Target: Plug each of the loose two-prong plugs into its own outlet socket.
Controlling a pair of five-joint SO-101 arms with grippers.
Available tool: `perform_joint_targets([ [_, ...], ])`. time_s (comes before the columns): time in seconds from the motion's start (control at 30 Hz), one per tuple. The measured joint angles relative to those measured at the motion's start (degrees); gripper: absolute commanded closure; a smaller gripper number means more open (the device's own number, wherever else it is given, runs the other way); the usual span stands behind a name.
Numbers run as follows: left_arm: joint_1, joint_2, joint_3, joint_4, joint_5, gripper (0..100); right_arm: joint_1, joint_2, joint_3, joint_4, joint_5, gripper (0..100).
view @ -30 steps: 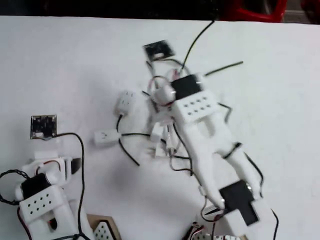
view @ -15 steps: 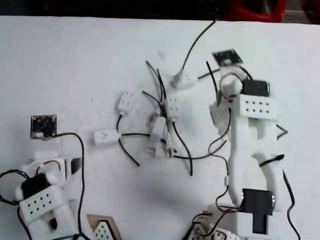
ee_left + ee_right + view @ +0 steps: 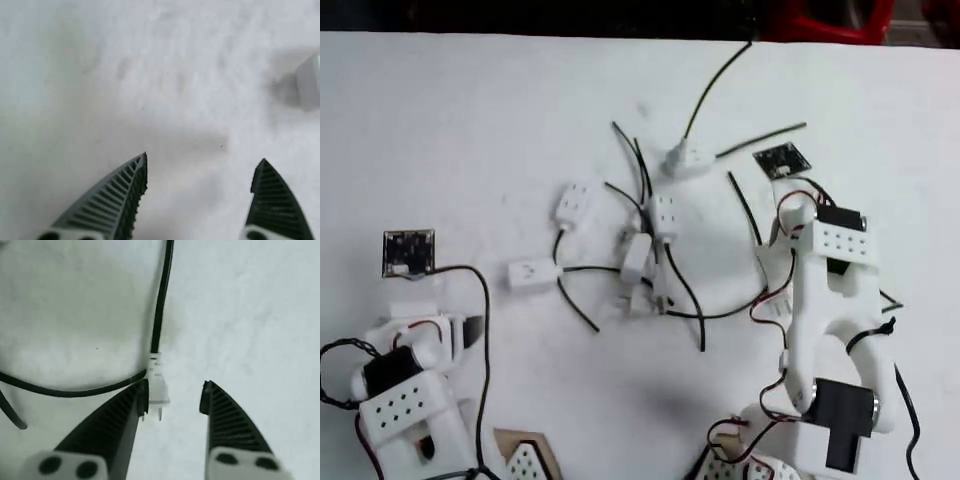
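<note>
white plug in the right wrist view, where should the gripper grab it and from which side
Take the white plug by its moulded body, across the long sides, from above. It lies flat, prongs pointing toward the open right gripper and black cable leading away, so a body hold leaves the prongs free. It sits by one finger; centre it first, probably.

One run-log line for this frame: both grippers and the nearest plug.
left gripper: open, above white table | right gripper: open, straddling white two-prong plug on black cord | plug: not grasped
</note>
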Motion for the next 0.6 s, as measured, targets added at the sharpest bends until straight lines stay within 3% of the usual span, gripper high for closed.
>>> perform_joint_targets([
  [0.27,0.1,0.0,0.0,0.0,0.0,67,-0.2,-2.9,-0.1,10.5,0.0,85.0],
  [0.6,0.3,0.0,0.0,0.0,0.0,67,-0.9,-3.1,3.8,7.7,0.0,85.0],
])
